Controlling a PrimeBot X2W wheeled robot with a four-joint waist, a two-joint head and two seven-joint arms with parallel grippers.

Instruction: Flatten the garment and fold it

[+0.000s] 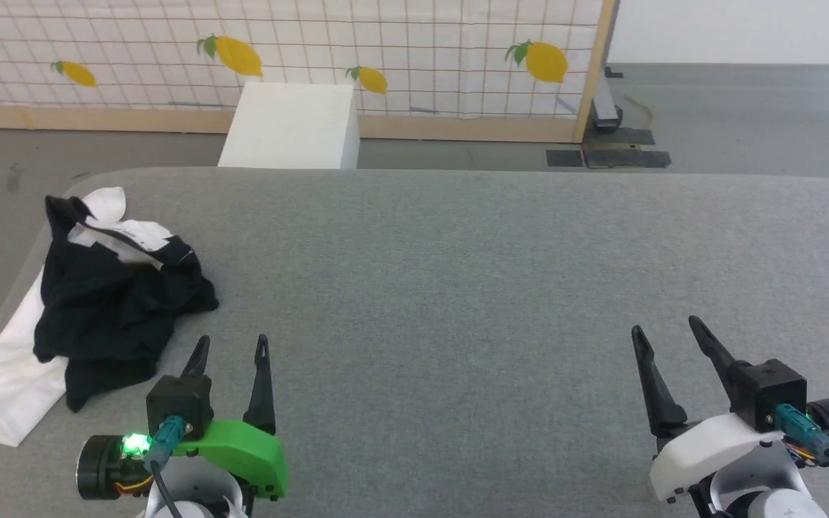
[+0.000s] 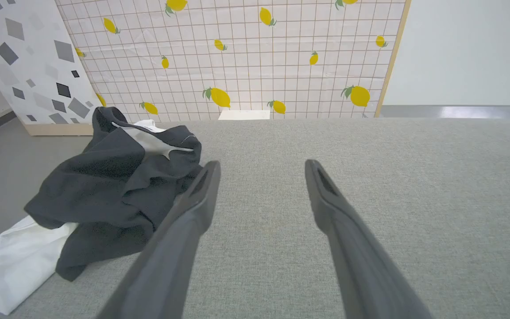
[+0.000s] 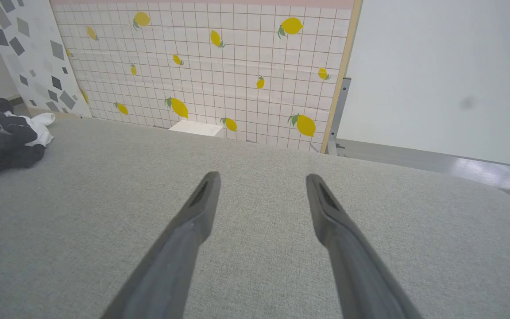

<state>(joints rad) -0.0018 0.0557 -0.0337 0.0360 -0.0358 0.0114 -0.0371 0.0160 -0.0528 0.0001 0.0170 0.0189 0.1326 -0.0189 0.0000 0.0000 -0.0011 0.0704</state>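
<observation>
Soft black-and-white cloth: the garment (image 1: 109,302) lay crumpled on the counter (image 1: 458,288), light, floppy; its collar (image 1: 134,241) looked the best hold. Left gripper (image 1: 233,339) and right gripper (image 1: 664,325) gaped wide, empty.

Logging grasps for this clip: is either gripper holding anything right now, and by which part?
Nothing is held. The left gripper and right gripper are both open above the grey fabric table; the crumpled black-and-white shirt lies ungripped at its left.
</observation>
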